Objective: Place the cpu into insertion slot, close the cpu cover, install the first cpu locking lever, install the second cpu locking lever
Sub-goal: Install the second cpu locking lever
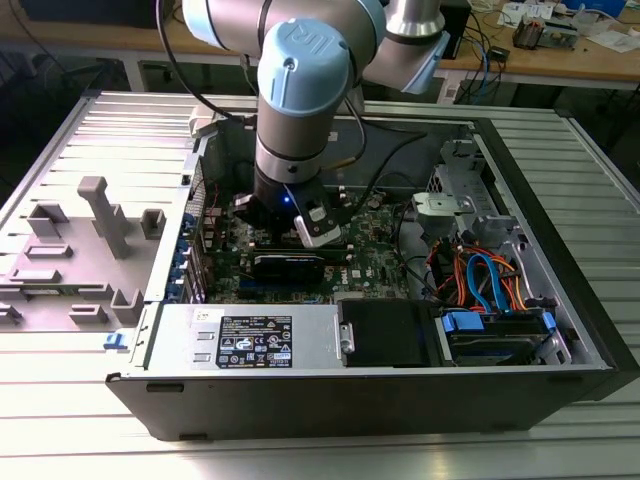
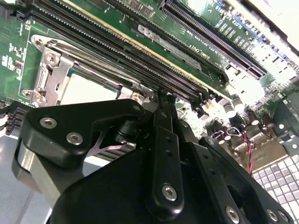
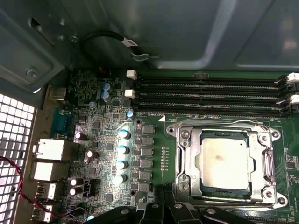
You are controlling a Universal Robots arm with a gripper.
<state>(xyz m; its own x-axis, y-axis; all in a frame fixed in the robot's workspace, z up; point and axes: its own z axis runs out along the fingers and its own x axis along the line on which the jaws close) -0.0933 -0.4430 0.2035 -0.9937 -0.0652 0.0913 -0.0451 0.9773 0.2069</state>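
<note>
In the exterior view the arm [image 1: 300,90] reached down into an open computer case [image 1: 520,330] lying on a ribbed metal table [image 1: 60,420], and its pincer [image 1: 300,225] hung low over the green motherboard [image 1: 380,250], near the middle of the case. A grey fixture tray [image 1: 80,250] lay on the table at the exterior view's left of the case, and bundles of orange and blue cables [image 1: 490,280] sat in the case toward the exterior view's right. In the first wrist view the cpu [image 3: 225,158] lay flat in the insertion slot [image 3: 188,161], its dull silver top showing through the central cut-out of the cpu cover [image 3: 259,161], which lay down flat around the chip. A thin wire locking lever [image 3: 219,123] ran along the edge of the socket frame nearest the memory slots [image 3: 210,95], four long black rows just beside the socket. The black linkage of the pincer [image 3: 163,186] came up against the socket edge opposite those slots, its tip at the frame's rim. In the second wrist view the pincer [image 2: 161,100] stood right at the metal frame beside the cpu [image 2: 88,88], with the memory slots [image 2: 117,37] running beyond it. The pincer was pressed together.
</note>
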